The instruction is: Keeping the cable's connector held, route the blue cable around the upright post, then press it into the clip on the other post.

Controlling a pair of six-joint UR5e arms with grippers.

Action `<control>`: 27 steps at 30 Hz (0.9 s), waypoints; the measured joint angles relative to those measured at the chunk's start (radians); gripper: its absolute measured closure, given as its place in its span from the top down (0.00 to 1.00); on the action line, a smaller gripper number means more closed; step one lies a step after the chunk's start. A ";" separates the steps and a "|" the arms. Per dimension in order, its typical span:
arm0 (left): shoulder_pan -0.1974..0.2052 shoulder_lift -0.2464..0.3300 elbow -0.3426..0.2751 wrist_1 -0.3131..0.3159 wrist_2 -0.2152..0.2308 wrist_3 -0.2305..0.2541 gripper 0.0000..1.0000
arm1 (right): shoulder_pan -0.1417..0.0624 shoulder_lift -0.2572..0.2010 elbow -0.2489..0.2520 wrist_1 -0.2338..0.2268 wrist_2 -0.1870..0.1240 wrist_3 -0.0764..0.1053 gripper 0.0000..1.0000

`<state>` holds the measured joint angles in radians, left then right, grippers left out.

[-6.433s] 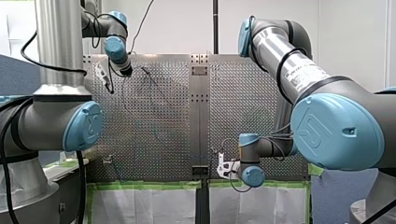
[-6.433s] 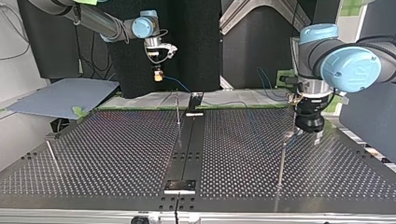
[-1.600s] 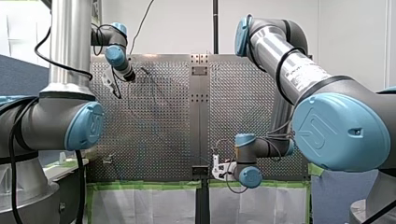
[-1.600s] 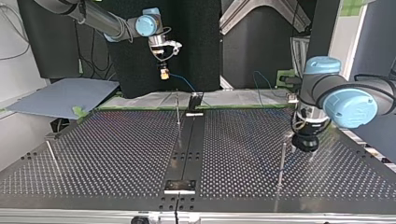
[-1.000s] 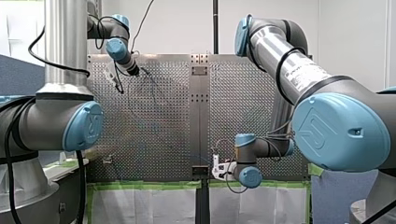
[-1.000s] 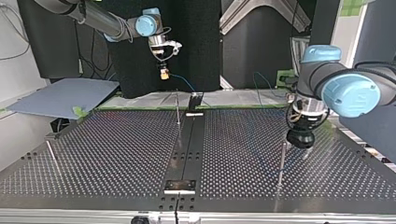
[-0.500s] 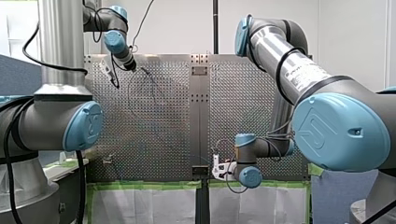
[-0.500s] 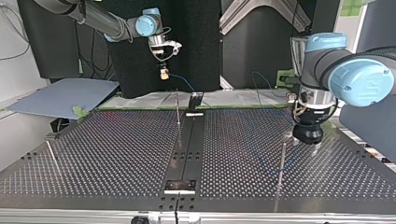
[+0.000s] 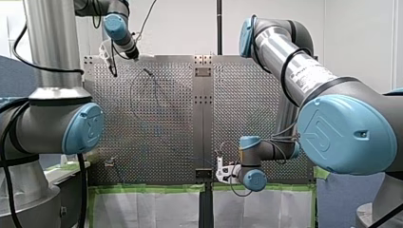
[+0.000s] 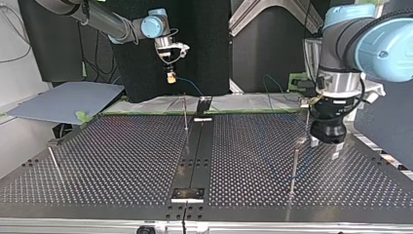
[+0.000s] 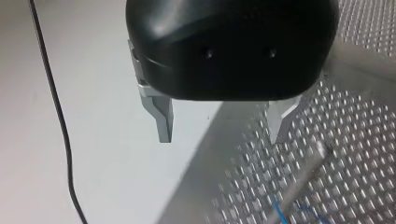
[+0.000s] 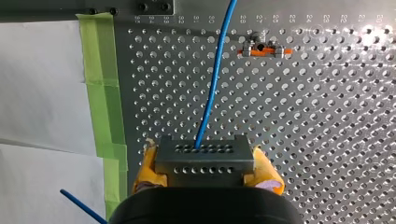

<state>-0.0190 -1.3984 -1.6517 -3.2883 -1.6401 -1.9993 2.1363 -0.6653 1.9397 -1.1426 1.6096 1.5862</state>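
The right claw [image 12: 205,166] is clamping the connector [image 12: 204,157], blue cable [image 12: 212,88] running ahead over the bench [image 12: 327,116]; the left claw [image 11: 219,125] is hanging spread apart, empty, near a post [image 11: 299,182].

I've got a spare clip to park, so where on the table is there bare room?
In the top view, the table between the leaning post at its left edge and the centre rail is bare. The other half is crowded: blue cable, upright post, my left gripper.
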 joint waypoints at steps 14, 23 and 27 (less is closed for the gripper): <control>-0.046 -0.082 0.031 -0.075 -0.027 0.133 1.00 | -0.006 0.000 0.000 0.000 -0.001 0.003 0.00; -0.049 -0.112 0.033 -0.057 -0.046 0.201 1.00 | -0.006 0.000 0.000 -0.002 -0.002 0.003 0.00; -0.049 -0.113 0.034 -0.051 -0.043 0.234 1.00 | -0.006 0.000 0.000 -0.002 -0.002 0.003 0.00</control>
<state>-0.0678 -1.5110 -1.6182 -3.3394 -1.6827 -1.7655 2.1299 -0.6652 1.9398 -1.1444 1.6077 1.5895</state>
